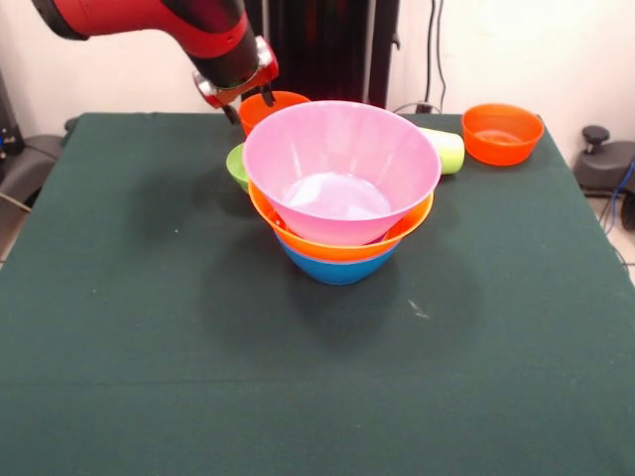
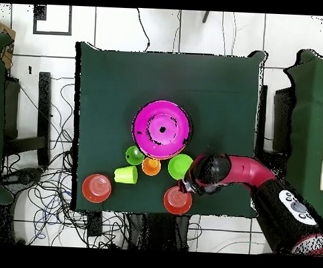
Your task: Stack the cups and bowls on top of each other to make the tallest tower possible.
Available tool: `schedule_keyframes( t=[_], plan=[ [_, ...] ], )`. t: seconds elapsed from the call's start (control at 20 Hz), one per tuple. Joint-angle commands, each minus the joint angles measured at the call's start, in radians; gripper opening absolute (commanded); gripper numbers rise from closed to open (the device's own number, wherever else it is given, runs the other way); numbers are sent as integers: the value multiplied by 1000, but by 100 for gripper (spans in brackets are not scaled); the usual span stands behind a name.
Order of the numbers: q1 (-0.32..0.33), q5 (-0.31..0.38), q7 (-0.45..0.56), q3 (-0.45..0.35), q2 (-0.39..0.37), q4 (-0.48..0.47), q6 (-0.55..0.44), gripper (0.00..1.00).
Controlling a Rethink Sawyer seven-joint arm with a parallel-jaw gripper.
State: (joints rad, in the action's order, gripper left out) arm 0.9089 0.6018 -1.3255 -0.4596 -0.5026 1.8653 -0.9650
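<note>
The tower [image 1: 340, 203] — pink bowl [image 1: 342, 164] nested over yellow-orange and blue — stands mid-table, just in front of the pincer [image 1: 256, 99] and touching nothing it holds. The pincer hangs at the rim of an orange bowl [image 1: 270, 105] right behind the pile; whether it is gripping or spread I cannot tell. Risk, to my eye: the arm [image 2: 239, 171] swings low and clips the pink rim, toppling the pile — or nudges the green bowl [image 2: 180, 166] beside it. The table [image 1: 149, 347] shows no readable writing or labels anywhere.
</note>
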Motion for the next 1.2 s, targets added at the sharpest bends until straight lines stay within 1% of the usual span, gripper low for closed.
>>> schedule_keyframes(
  t=[0.05, 0.2, 0.4, 0.55, 0.7, 0.95, 1.05, 1.2],
  plan=[
    [-54, 110, -101, 70, 46, -22, 145, 100],
    [-77, 142, -115, 98, 66, -55, 176, 100],
    [-85, 154, -118, 124, 88, -69, 201, 100],
    [-99, 140, -136, 140, 98, -63, 221, 100],
    [-117, 124, -160, 151, 134, -67, 256, 100],
    [-153, 108, -189, 185, 144, -56, 300, 100],
    [-171, 107, -212, 203, 142, -61, 325, 100],
    [-179, 102, -212, 217, 154, -77, 347, 100]
  ],
)
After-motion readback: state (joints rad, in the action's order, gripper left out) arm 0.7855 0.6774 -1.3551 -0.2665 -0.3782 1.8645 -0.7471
